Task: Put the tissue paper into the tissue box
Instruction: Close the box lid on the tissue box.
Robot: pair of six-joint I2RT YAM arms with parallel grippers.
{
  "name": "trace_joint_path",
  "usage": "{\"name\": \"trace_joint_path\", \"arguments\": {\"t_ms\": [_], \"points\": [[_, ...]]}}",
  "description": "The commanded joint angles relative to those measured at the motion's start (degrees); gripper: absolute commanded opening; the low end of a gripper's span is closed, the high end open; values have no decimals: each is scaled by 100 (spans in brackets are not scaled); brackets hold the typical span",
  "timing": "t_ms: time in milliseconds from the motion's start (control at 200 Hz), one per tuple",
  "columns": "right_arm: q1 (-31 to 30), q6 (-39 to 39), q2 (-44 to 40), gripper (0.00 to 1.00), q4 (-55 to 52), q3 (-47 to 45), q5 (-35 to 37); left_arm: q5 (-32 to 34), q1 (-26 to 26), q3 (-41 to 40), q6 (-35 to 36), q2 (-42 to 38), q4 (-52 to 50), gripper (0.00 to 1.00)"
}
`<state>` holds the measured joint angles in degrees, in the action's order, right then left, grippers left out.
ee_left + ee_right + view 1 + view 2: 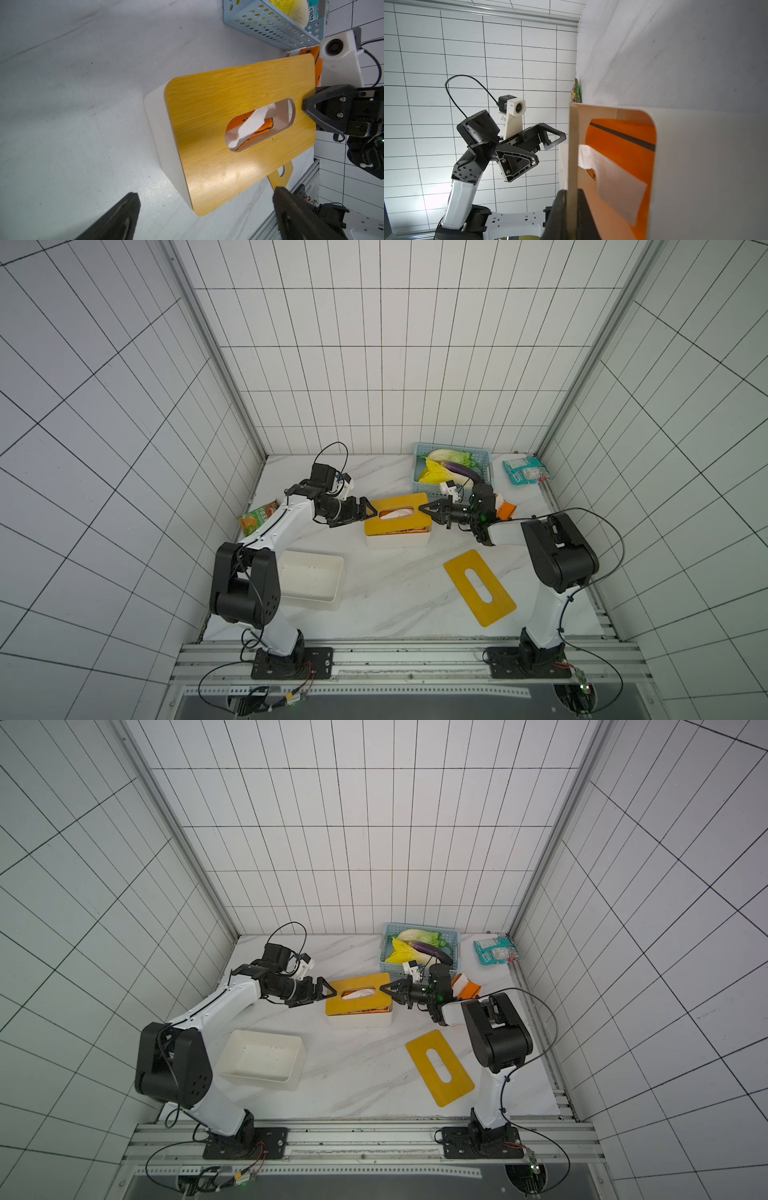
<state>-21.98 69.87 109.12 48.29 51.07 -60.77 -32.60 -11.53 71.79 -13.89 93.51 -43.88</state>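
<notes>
A white tissue box is sitting mid-table, wearing a yellow wooden lid that is tilting up off the rim at one end. Inside, an orange pack of tissue paper is lying, one crumpled white sheet showing through the lid's oval slot.

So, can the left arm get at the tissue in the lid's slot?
Probably yes: the left end effector is open just beside the lid, the tissue shows through the uncovered slot, and the right end effector grips only the lid's opposite edge.
</notes>
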Motion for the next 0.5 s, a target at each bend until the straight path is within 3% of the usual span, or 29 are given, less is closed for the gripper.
{"name": "trace_joint_path", "arguments": {"t_ms": [0, 495], "points": [[-9, -184, -176, 0, -169, -132, -14, -27, -16, 160, 79, 89, -5, 98], [-61, 10, -147, 0, 5, -190, 4, -40, -44, 165, 53, 189, -13, 98]]}}
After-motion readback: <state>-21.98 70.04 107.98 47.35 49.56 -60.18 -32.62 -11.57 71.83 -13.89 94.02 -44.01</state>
